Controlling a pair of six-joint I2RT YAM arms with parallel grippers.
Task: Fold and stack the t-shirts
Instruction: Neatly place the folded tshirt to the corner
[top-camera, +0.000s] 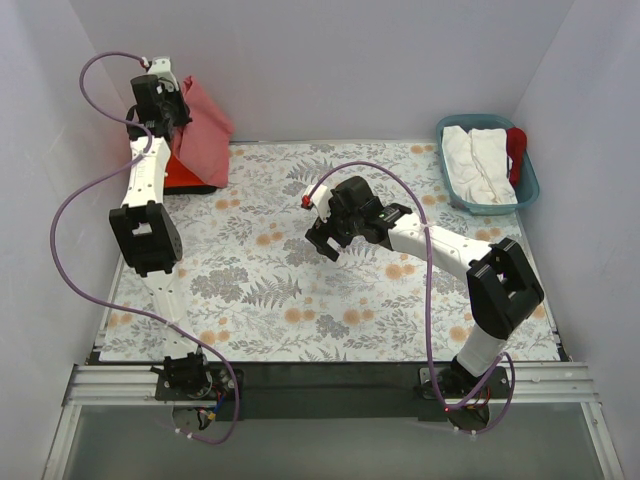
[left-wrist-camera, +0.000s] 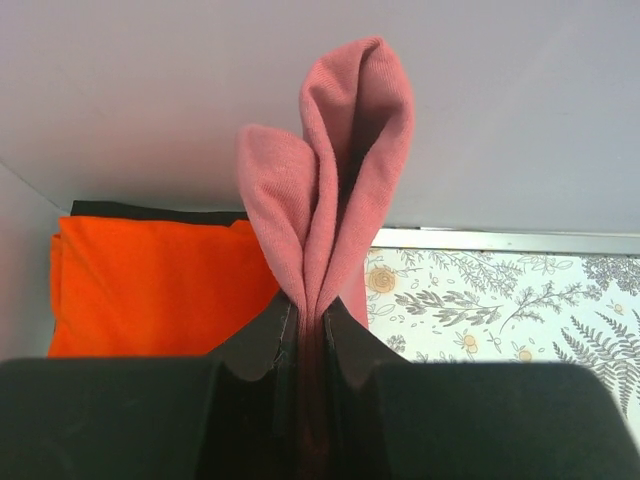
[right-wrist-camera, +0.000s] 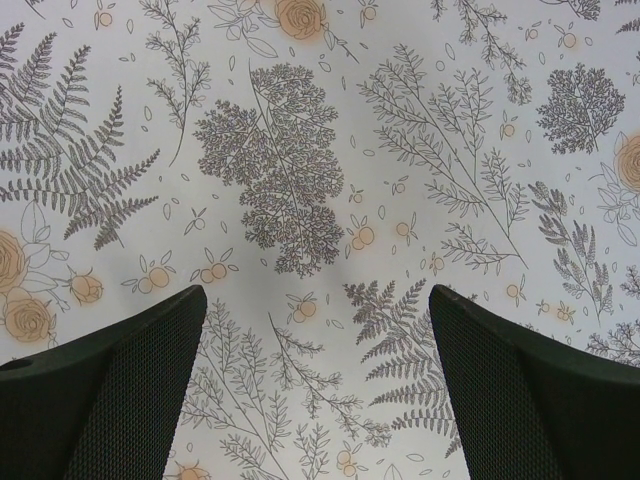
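Note:
My left gripper (top-camera: 170, 108) is raised at the far left corner, shut on a pinched fold of the dusty rose-red t-shirt (top-camera: 203, 125), which hangs from it. In the left wrist view the cloth (left-wrist-camera: 335, 170) sticks up in two loops from between the closed fingertips (left-wrist-camera: 262, 340). The bright orange folded t-shirt (left-wrist-camera: 160, 285) lies below on a black one whose edge (left-wrist-camera: 150, 211) shows behind it; both sit under the rose shirt in the top view (top-camera: 180, 178). My right gripper (top-camera: 328, 240) is open and empty above the floral table middle (right-wrist-camera: 315, 300).
A teal plastic basket (top-camera: 527, 165) with white cloth and a red item stands at the far right corner. White walls enclose the table on the left, back and right. The floral tablecloth (top-camera: 300, 290) covers the table.

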